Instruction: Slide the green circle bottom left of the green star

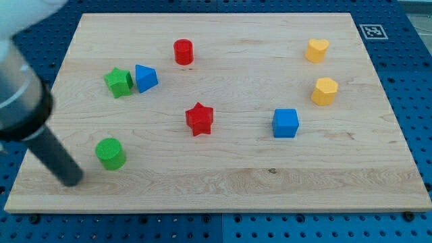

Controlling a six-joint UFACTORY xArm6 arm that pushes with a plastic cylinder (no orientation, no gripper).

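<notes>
My tip (71, 181), the lower end of a straight dark rod, rests on the pale wooden counter (223, 185) near its near-left corner. No jaws on this rig, so nothing stands apart or together; the rod only pushes.

The green round cylinder block (110, 152) stands just right of my tip and slightly farther, a narrow gap between; no contact that I can see. The green star-shaped block (119, 82) sits farther back and a touch right of it, touching or nearly touching the blue triangular block (146, 77) on its right.

Judgement: the circle already lies near and slightly left of the star, though well apart. My tip sits on the circle's near-left side, the side from which a push drives it far and right, toward the star, probably to close that gap.

Elsewhere: red cylinder (183, 51) at far centre, red star (199, 119) mid-counter, blue cube (285, 123) to its right, two yellow blocks (316, 50) (325, 91) at far right. None lies in the push path.
</notes>
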